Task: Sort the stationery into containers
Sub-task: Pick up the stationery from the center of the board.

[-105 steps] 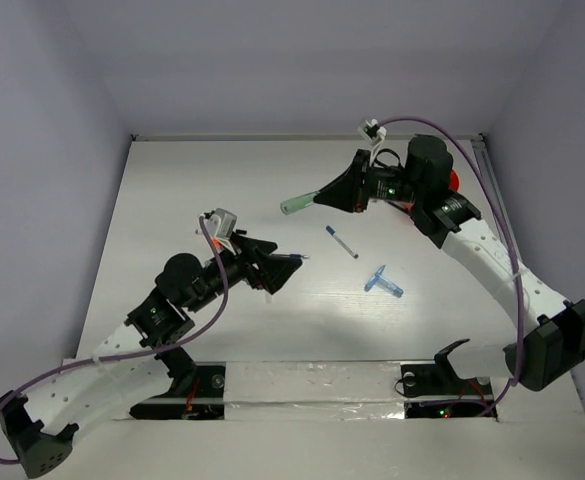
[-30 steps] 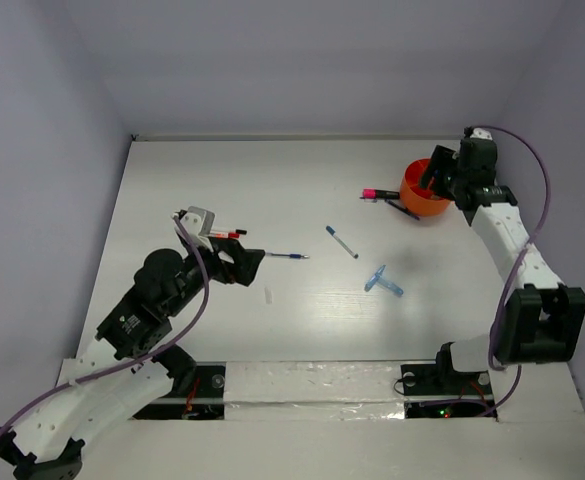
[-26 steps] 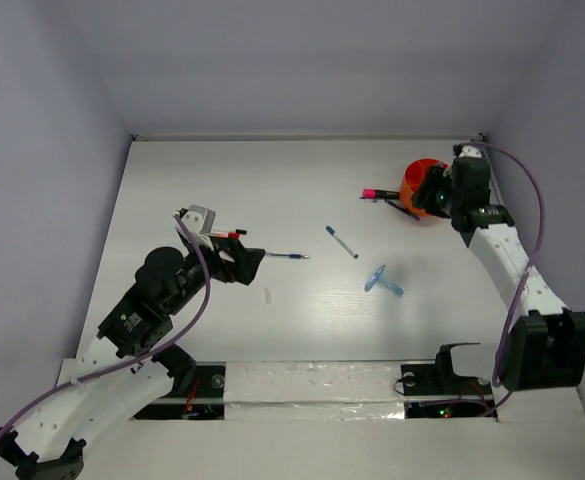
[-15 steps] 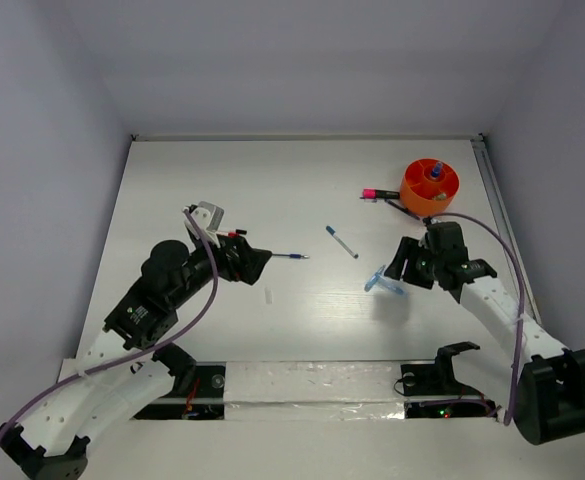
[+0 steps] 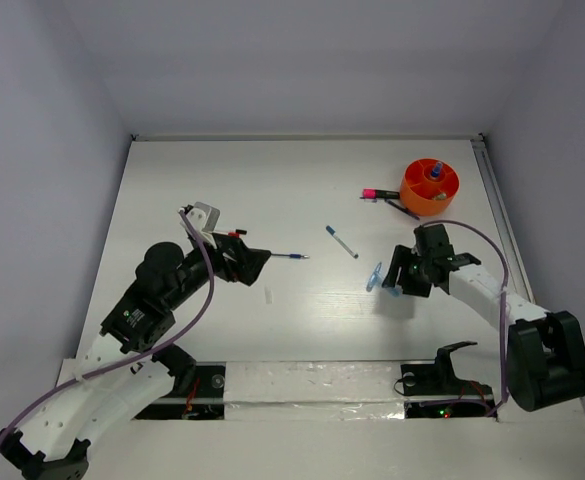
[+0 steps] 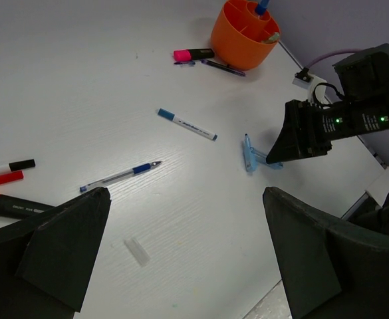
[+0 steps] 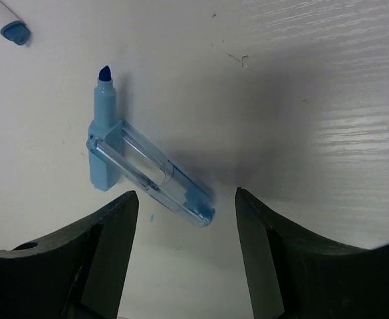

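Observation:
The blue T-shaped piece lies on the table mid-right; in the right wrist view it lies just ahead of my open right gripper, its near end between the fingertips. The orange cup stands at the back right with items in it; a pink marker and a dark pen lie beside it. A white pen with blue cap lies mid-table. A blue pen lies just ahead of my open, empty left gripper. In the left wrist view the cup is at the top.
A small clear cap lies near the left gripper. Red, black and orange markers lie at the left edge of the left wrist view. The white table has grey walls on three sides and a rail along the right.
My right arm swung from the orange cup down to the blue T-shaped piece and lowered over it. The left arm has drawn back a little to the left and turned.

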